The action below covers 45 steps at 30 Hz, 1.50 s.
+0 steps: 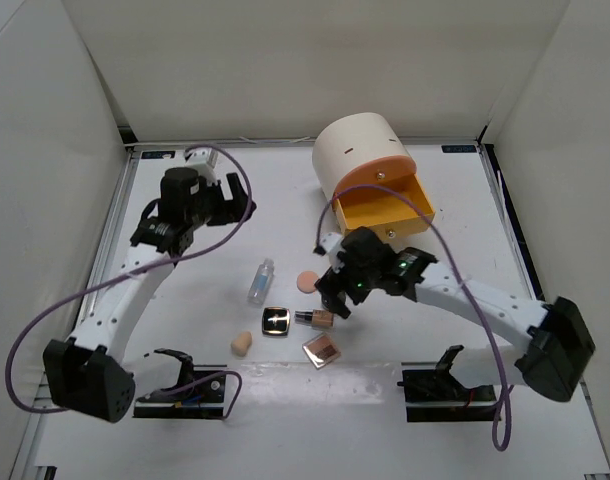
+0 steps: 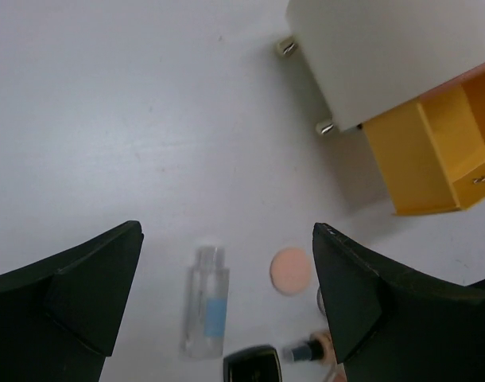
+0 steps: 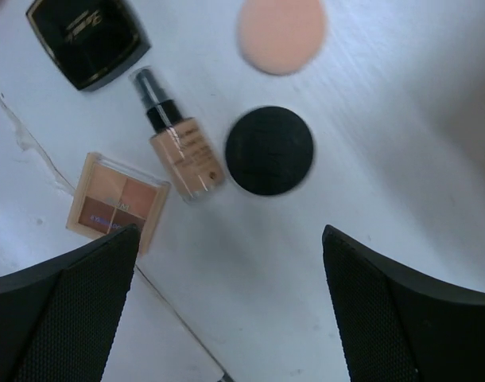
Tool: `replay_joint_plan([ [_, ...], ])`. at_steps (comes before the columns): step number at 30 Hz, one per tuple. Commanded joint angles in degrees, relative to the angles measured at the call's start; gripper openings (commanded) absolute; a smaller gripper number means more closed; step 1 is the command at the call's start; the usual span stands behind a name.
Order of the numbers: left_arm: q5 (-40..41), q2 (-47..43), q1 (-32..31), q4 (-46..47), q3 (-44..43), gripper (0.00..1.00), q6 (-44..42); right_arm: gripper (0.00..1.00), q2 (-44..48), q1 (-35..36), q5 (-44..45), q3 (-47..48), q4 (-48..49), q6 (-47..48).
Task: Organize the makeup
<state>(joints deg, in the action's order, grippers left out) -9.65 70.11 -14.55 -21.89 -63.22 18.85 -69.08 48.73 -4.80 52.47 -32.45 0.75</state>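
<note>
Black mesh fingers of my right gripper (image 3: 230, 239) stand wide apart with nothing between them, hanging over the round compact (image 3: 269, 150), which lies flat on the table. Just beside it the foundation (image 3: 183, 155) lies on its side. From above its long axis runs left to right, pump cap toward the square compact (image 3: 87, 40), base toward the round one. The palette (image 3: 115, 203) sits nearer me and the puff (image 3: 282, 32) farther back.

Out to the left, the clear bottle (image 1: 261, 281) also lies down, its long axis running near to far, cap toward the back wall. The sponge (image 1: 241, 343) rests near the front. My left gripper (image 2: 226, 231) is equally wide and empty, held high over the far left.

The drawer (image 1: 385, 205) is pulled out, and I see nothing in it. I judge the sorting barely begun: every piece I can see lies loose on the table.
</note>
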Motion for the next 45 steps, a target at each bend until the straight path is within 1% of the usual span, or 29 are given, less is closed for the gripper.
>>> replay_joint_plan([
  [1,7.7,-6.1,-1.2,-10.1,5.4,0.98,5.6,0.95,-6.8,7.8,2.8,2.7,7.3,5.7],
  [2,8.6,-7.9,-1.4,-13.9,6.8,0.98,7.3,0.92,-8.6,8.9,3.0,3.2,8.5,6.9],
  [3,9.1,-9.6,-2.1,-16.1,9.1,0.98,8.1,0.84,-10.2,9.6,2.1,3.6,9.2,8.0],
  [4,12.2,-13.1,-2.8,-19.6,10.9,0.98,9.9,0.82,-13.2,10.5,0.9,4.2,11.0,9.5],
  [5,13.2,-15.1,-2.8,-19.6,10.9,0.98,10.8,0.82,-14.2,10.9,0.7,4.3,12.0,9.7],
  [6,13.9,-16.7,-3.3,-22.4,11.9,0.98,11.6,0.81,-15.5,11.0,0.2,4.5,12.8,10.3],
  [7,14.5,-19.8,-3.3,-24.1,12.2,0.98,12.2,0.81,-17.0,11.4,0.7,4.6,14.3,10.8],
  [10,15.9,-23.9,-3.4,-28.7,12.9,0.98,15.0,0.82,-19.3,12.1,3.4,4.2,17.8,12.0],
  [12,15.9,-24.7,-3.4,-31.0,13.5,0.98,16.5,0.82,-20.4,12.4,4.7,3.8,19.6,12.9],
  [13,16.3,-25.1,-3.4,-31.5,13.8,0.98,16.8,0.81,-20.9,12.8,4.8,3.8,21.5,13.0],
  [16,17.3,-23.7,-3.4,-34.3,14.0,0.98,18.1,0.75,-24.1,13.8,9.4,3.8,22.6,13.3],
  [19,17.1,-23.8,-3.4,-35.8,14.3,0.98,18.4,0.75,-25.0,15.2,11.1,2.9,23.0,13.7],
  [21,18.3,-24.0,-3.4,-36.5,14.3,0.98,18.8,0.73,-25.5,16.7,12.3,2.1,22.8,13.0],
  [23,18.7,-24.4,-3.4,-36.8,14.0,0.98,19.2,0.67,-26.4,17.4,12.9,1.2,21.9,12.4],
  [24,18.4,-24.1,-3.4,-36.8,14.0,0.99,19.3,0.67,-26.5,17.4,13.2,0.9,21.6,11.6],
  [25,18.4,-24.1,-3.4,-36.5,13.8,0.98,19.5,0.64,-26.8,17.5,13.6,0.5,21.5,11.3],
  [26,18.4,-24.2,-3.4,-36.5,13.7,0.98,19.4,0.58,-26.9,17.4,13.9,0.0,21.4,11.2],
  [27,18.4,-24.1,-3.4,-36.5,13.7,0.98,19.5,0.55,-27.2,17.7,14.1,0.0,20.9,10.6],
  [29,18.4,-23.9,-3.4,-36.8,13.5,0.98,19.5,0.41,-27.2,17.6,15.3,0.1,20.8,10.6],
  [31,18.5,-23.5,-3.4,-37.2,13.3,0.98,19.6,0.41,-26.2,17.7,15.7,0.4,20.1,10.6],
  [34,18.8,-23.7,-3.5,-38.4,12.7,0.98,19.6,0.26,-24.6,17.5,16.1,0.5,20.8,10.8],
  [35,19.0,-24.0,-3.4,-38.8,12.5,0.98,19.8,0.18,-24.1,17.5,16.4,0.4,21.2,10.8],
  [37,19.1,-24.4,-3.4,-39.3,12.2,0.98,20.1,0.11,-21.8,17.5,16.1,0.8,21.5,11.5],
  [39,19.2,-24.8,-3.4,-39.9,12.4,0.98,20.2,0.01,-18.5,17.4,15.3,2.2,21.7,12.3],
  [41,19.7,-25.1,-3.5,-40.0,12.6,0.98,20.2,0.0,-15.5,16.7,14.0,3.3,22.1,13.7],
  [42,19.8,-24.8,-3.3,-40.0,12.6,0.98,20.2,0.0,-12.5,16.3,13.7,3.9,21.9,14.2],
  [45,19.0,-24.4,-3.4,-39.8,12.4,0.98,19.9,0.0,-7.6,15.1,14.3,7.2,19.4,15.8],
])
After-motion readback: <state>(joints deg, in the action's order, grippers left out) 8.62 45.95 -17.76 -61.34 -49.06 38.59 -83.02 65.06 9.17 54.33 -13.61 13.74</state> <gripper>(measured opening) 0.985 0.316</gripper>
